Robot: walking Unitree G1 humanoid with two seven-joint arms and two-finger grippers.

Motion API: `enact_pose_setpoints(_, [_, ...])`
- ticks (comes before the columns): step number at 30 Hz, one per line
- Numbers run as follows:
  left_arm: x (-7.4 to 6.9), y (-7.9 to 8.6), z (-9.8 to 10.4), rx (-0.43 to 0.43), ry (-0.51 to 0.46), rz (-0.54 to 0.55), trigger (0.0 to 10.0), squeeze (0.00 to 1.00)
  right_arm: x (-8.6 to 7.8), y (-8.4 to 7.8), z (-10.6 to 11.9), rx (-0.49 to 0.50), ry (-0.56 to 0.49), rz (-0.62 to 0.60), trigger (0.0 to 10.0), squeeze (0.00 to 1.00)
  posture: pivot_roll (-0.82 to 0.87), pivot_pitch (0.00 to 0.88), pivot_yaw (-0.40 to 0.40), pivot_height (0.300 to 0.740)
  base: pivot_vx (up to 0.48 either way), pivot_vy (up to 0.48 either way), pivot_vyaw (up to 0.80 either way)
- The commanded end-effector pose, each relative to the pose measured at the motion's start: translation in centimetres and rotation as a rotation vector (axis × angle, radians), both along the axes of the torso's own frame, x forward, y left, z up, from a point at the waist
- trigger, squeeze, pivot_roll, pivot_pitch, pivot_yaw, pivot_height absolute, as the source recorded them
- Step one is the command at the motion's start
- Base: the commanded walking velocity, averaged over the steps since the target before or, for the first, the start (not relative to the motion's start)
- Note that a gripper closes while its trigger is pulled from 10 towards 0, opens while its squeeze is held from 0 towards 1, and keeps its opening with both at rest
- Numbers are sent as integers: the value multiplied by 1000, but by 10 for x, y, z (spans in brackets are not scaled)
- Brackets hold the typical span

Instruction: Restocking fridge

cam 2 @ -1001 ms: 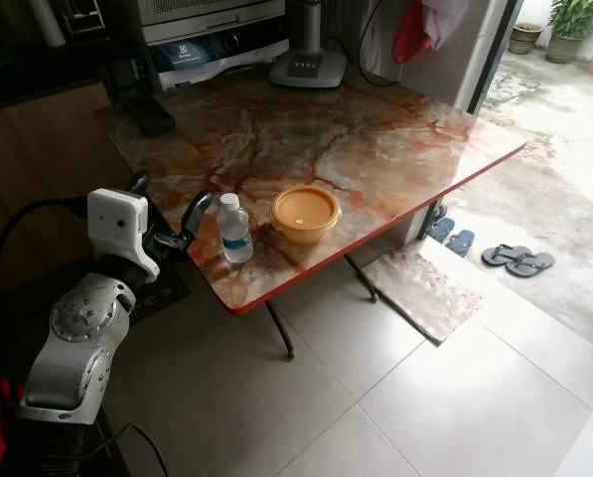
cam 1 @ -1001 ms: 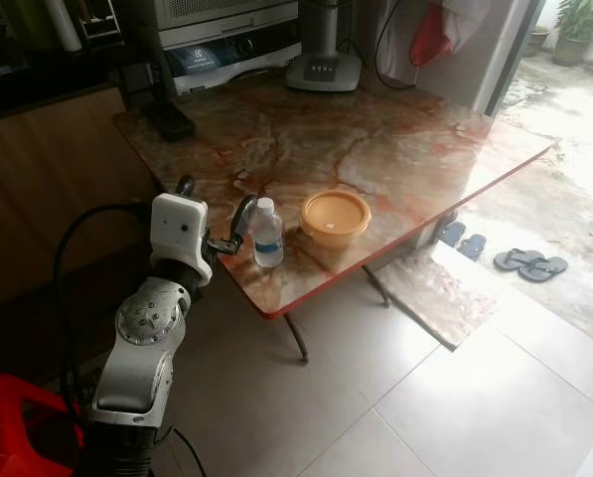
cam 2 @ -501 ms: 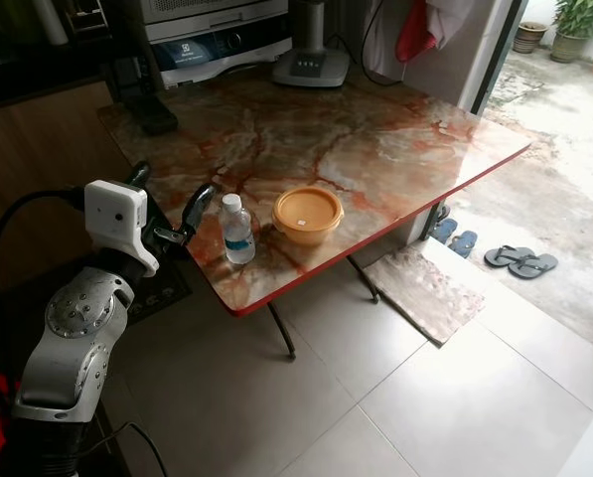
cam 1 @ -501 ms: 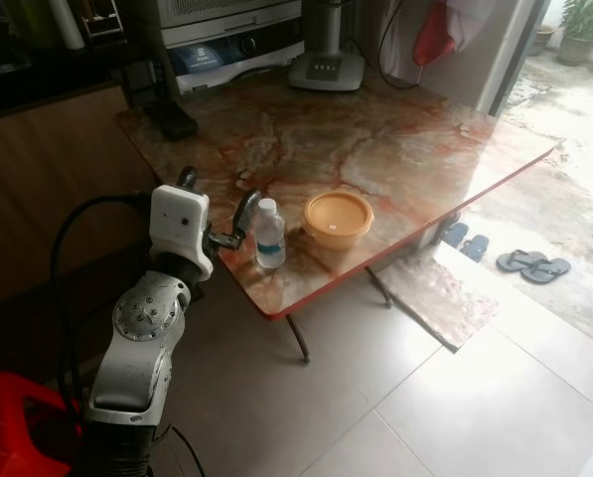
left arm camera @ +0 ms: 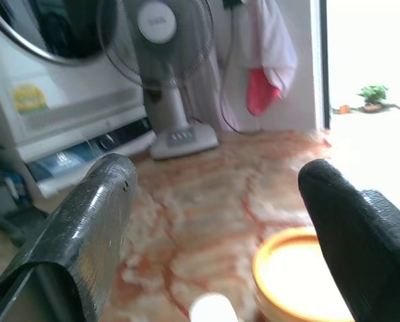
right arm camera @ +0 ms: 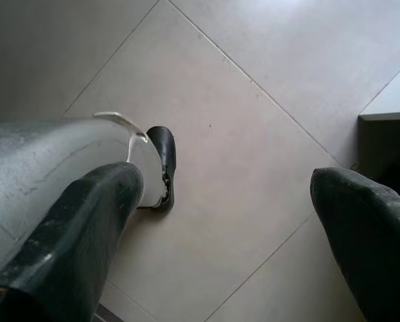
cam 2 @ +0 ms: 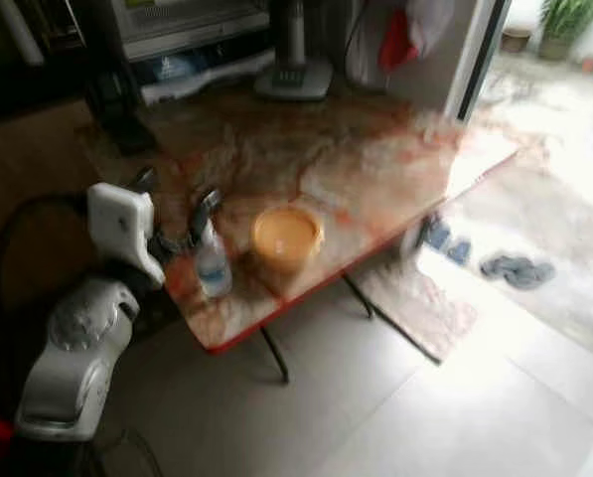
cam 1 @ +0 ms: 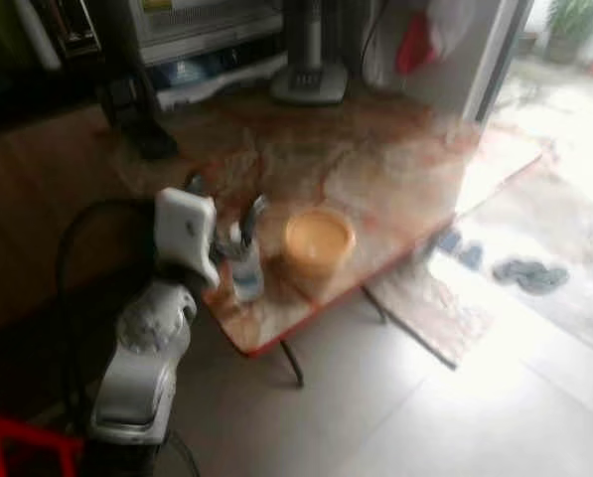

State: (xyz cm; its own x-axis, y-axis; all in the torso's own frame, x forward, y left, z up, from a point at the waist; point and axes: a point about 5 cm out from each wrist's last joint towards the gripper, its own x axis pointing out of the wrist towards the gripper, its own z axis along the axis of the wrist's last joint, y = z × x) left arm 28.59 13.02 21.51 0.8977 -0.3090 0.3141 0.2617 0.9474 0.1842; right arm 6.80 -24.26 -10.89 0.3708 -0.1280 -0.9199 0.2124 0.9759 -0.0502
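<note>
**Left claw spread at the water bottle**

While both head views were blurred, the left claw (cam 1: 228, 227) sat at centre left of the frame, its fingers (left arm camera: 86, 221) spread apart above the water bottle (cam 1: 246, 278) without pinching it. That bottle stood upright near the front corner of the marble desk (cam 1: 375, 169), just beside the orange lidded bowl (cam 1: 318, 241). The right claw (right arm camera: 220, 235) hung spread above the tiled floor (right arm camera: 253, 134).

No readable text, yellow sticker (left arm camera: 29, 98) on white appliance (left arm camera: 65, 117) (print too blurred)
</note>
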Motion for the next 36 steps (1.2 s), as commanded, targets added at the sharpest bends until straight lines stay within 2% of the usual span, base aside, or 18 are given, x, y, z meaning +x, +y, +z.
enact_pose_setpoints(1, [0,9,5,-2,-13,31,10000,0,10,9,0,28,-28,8,10000,0,84,16,1,740,296,0,0])
enact_pose_setpoints(6, [2,9,16,38,-25,67,10000,0,11,9,0,29,-29,9,10000,0,96,37,-5,740,0,0,0])
enact_pose_setpoints(7, [6,10,22,63,6,87,10000,0,12,9,0,33,-31,16,10000,0,106,46,-8,740,0,0,0])
enact_pose_setpoints(12, [14,10,41,15,92,6,10000,0,13,10,0,38,-33,24,10000,0,119,62,-7,740,0,0,0])
enact_pose_setpoints(13, [15,10,44,29,121,-17,10000,0,14,10,0,39,-34,24,10000,0,121,65,-8,740,0,0,0])
enact_pose_setpoints(14, [19,14,50,100,211,-50,10000,0,14,11,0,41,-35,26,10000,0,131,66,-9,740,0,0,0])
enact_pose_setpoints(16, [22,18,53,147,290,-60,10000,0,15,11,0,43,-35,32,10000,0,135,71,-7,740,0,0,0])
enact_pose_setpoints(20, [24,22,65,195,412,-57,10000,0,16,12,0,47,-34,36,10000,0,140,75,-2,740,0,0,0])
enact_pose_setpoints(22, [24,22,68,187,446,-76,10000,0,16,12,0,47,-33,37,10000,0,141,76,2,740,0,0,0])
enact_pose_setpoints(23, [25,21,72,180,505,-126,10000,0,16,13,0,50,-32,39,10000,0,142,77,4,740,0,0,0])
enact_pose_setpoints(26, [26,22,71,185,590,-175,10000,0,17,13,0,52,-33,40,10000,0,141,79,7,740,0,0,0])
enact_pose_setpoints(28, [27,23,68,207,604,-173,10000,0,17,13,0,52,-33,40,10000,0,137,76,8,740,0,0,0])
enact_pose_setpoints(30, [26,20,58,238,662,-218,10000,0,17,13,0,55,-32,38,10000,0,131,77,7,740,0,0,0])
enact_pose_setpoints(36, [32,22,42,233,765,-195,10000,0,17,13,0,61,-33,36,10000,0,131,75,5,740,0,0,0])
